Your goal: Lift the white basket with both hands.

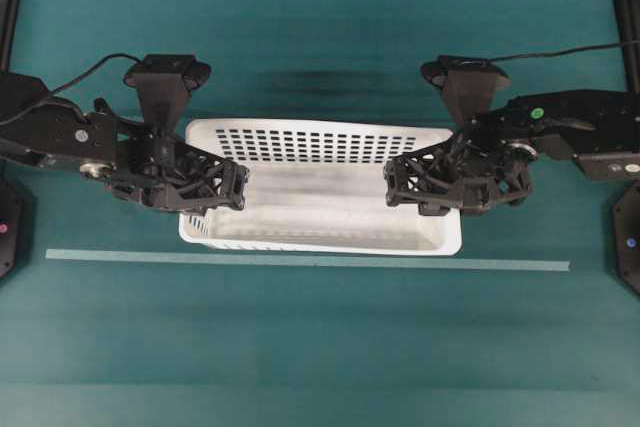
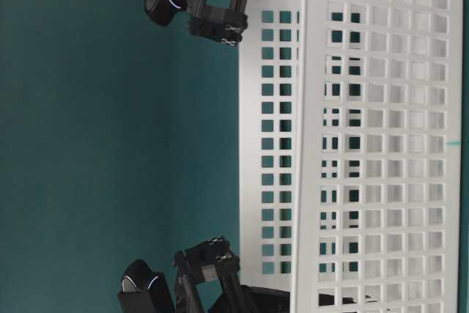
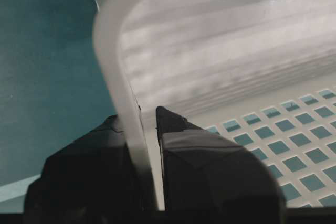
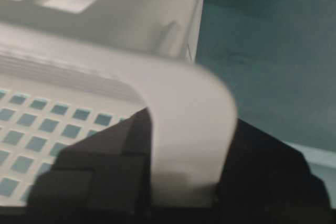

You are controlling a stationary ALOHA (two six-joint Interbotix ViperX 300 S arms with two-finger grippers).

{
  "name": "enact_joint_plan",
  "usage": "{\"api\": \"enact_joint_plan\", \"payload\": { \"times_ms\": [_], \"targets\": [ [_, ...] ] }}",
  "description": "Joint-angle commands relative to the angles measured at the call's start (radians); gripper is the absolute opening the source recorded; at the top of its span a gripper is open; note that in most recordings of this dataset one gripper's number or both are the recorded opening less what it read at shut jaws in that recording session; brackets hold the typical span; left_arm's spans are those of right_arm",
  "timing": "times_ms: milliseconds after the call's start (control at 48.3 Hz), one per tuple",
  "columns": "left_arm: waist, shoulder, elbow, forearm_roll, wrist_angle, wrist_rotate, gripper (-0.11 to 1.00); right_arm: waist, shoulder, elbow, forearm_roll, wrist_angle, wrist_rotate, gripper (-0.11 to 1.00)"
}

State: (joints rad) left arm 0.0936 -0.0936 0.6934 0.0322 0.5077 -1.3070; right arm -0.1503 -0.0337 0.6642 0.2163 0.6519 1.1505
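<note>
The white basket [image 1: 320, 245] lies across the middle of the teal table, its holed far wall [image 1: 320, 145] facing up toward the overhead camera. My left gripper [image 1: 236, 187] is shut on the basket's left end. In the left wrist view the thin rim [image 3: 118, 77] runs between the two black fingers [image 3: 184, 145] of that gripper [image 3: 139, 116]. My right gripper [image 1: 395, 179] holds the right end. In its wrist view the broad rounded rim [image 4: 189, 129] fills the gap of the gripper [image 4: 191, 127], with a finger [image 4: 105, 166] pressed on each side. The table-level view shows the holed wall [image 2: 381, 144] close up.
A pale tape strip [image 1: 300, 259] crosses the table just in front of the basket. Black arm bases stand at the left edge [image 1: 8, 227] and right edge [image 1: 625, 242]. Teal tabletop surrounds the basket on all sides.
</note>
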Motion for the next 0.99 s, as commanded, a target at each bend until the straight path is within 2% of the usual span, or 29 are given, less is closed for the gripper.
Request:
{"api": "enact_joint_plan", "payload": {
  "times_ms": [0, 124, 207, 331, 455, 538, 973],
  "targets": [
    [-0.028, 0.015, -0.014, 0.002, -0.052, 0.020, 0.01, 0.017, 0.035, -0.020, 0.005, -0.066, -0.049, 0.30],
    [-0.028, 0.015, -0.008, 0.002, -0.060, 0.021, 0.02, 0.015, 0.035, -0.017, -0.005, -0.075, -0.054, 0.52],
    [-0.026, 0.011, 0.002, 0.002, -0.064, 0.020, 0.11, 0.006, 0.037, -0.014, -0.006, -0.078, -0.067, 0.67],
    [-0.020, 0.006, 0.006, 0.002, -0.063, 0.018, 0.41, -0.003, 0.035, -0.014, -0.006, -0.084, -0.074, 0.86],
    [-0.020, 0.005, 0.008, 0.002, -0.063, 0.014, 0.78, -0.009, 0.035, -0.014, -0.006, -0.095, -0.074, 0.92],
    [-0.018, 0.005, 0.008, 0.002, -0.060, 0.014, 0.95, -0.009, 0.035, -0.015, -0.006, -0.101, -0.074, 0.92],
    [-0.006, -0.078, 0.017, 0.002, -0.029, 0.015, 0.94, -0.005, -0.021, -0.021, -0.002, -0.098, -0.067, 0.92]
  ]
}}
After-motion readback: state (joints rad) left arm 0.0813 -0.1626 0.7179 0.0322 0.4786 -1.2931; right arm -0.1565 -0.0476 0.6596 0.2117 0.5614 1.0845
